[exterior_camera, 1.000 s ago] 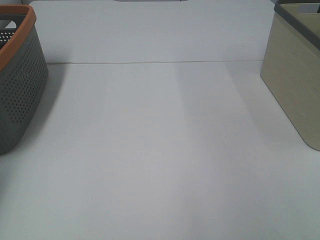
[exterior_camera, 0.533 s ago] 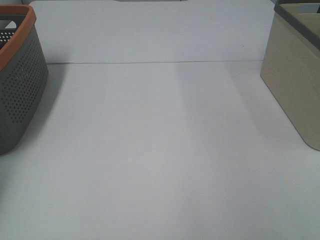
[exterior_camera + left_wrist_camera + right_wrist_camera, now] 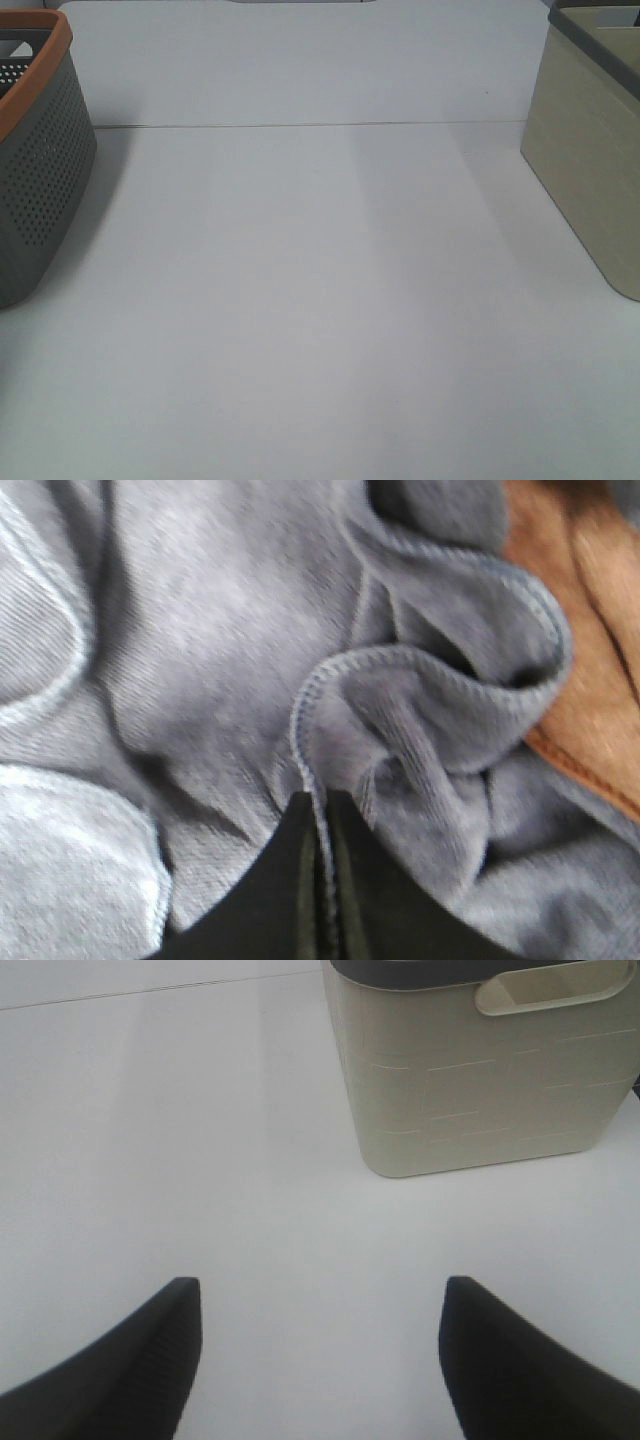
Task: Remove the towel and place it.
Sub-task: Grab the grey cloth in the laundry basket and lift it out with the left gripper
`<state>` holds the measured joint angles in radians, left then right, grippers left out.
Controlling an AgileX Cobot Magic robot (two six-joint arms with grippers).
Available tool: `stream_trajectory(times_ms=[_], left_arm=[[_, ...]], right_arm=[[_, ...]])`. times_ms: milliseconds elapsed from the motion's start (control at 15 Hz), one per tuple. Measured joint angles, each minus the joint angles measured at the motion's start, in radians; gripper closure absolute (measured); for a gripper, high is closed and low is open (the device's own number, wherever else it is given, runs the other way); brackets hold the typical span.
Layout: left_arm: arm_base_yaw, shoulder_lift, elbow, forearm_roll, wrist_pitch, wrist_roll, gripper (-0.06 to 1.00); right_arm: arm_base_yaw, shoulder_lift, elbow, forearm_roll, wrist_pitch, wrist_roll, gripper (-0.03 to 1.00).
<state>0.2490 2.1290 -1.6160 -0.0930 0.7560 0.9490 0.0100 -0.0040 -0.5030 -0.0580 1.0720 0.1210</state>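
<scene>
Pinching the hemmed fold of the dark grey-blue terry towel (image 3: 220, 650) in my closed left jaws, I should lift straight up, slowly; right jaws hang open.

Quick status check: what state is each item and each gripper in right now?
towel: crumpled, folds bunched up.
left gripper: shut on the towel's stitched hem.
right gripper: open, empty, above the table.
grey basket: upright, contents hidden.
beige basket: upright, contents hidden.
</scene>
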Motion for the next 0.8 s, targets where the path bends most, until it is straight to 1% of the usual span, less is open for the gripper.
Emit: stream_trajectory(times_ms=[133, 267, 333, 467, 533, 600, 800], left_arm=[[0.0, -0.023, 0.0, 0.013, 0.015, 0.0, 0.94], [0.0, -0.088, 0.0, 0.021, 0.032, 0.0, 0.94], [0.0, -0.139, 0.0, 0.022, 0.057, 0.0, 0.94], [0.0, -0.261, -0.002, 0.022, 0.145, 0.0, 0.94], [0.0, -0.279, -0.002, 0.022, 0.164, 0.0, 0.94], [0.0, -0.339, -0.002, 0.022, 0.228, 0.001, 0.94], [0.0, -0.421, -0.007, 0.022, 0.287, 0.001, 0.94]], right_arm=[[0.0, 0.0, 0.0, 0.0, 0.0, 0.0, 0.29], [0.0, 0.0, 0.0, 0.0, 0.0, 0.0, 0.29], [0.0, 0.0, 0.0, 0.0, 0.0, 0.0, 0.29], [0.0, 0.0, 0.0, 0.0, 0.0, 0.0, 0.29], [0.0, 0.0, 0.0, 0.0, 0.0, 0.0, 0.29], [0.0, 0.0, 0.0, 0.0, 0.0, 0.0, 0.29], [0.0, 0.0, 0.0, 0.0, 0.0, 0.0, 0.29]])
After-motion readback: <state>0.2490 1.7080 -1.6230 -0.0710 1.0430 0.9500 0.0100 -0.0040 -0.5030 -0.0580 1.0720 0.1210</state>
